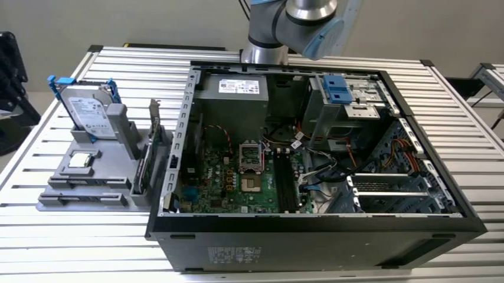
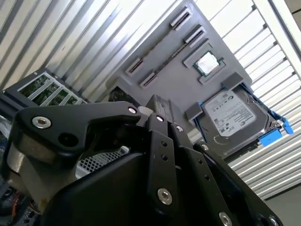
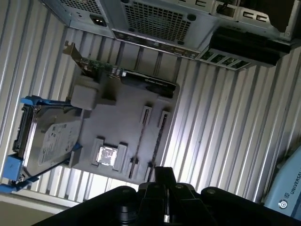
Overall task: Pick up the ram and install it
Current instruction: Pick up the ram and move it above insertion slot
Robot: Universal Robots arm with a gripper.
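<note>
- Ram [image 2: 171, 57]: seemingly the thin dark strip standing on edge between two end clips of the grey holder tray [image 2: 178, 89]. It is well apart from the claw [image 3: 164, 175], out beyond its tip.
- Claw, dark linkage in both wrist views: hangs over the tray. It is together.
- CPU chip [image 3: 106, 155]: small silver square in a tray recess beside the clips, also well apart from the claw.
- Hard drive [image 2: 235, 117]: in a blue-handled carrier, propped on the same tray.
- Expansion card [image 3: 141, 80]: upright with a metal bracket, on the tray edge nearest the computer case [image 1: 315, 242].
- Computer case: open, with the motherboard [image 1: 236, 177] exposed, resting on the slatted metal desk [image 1: 79, 247].
</note>
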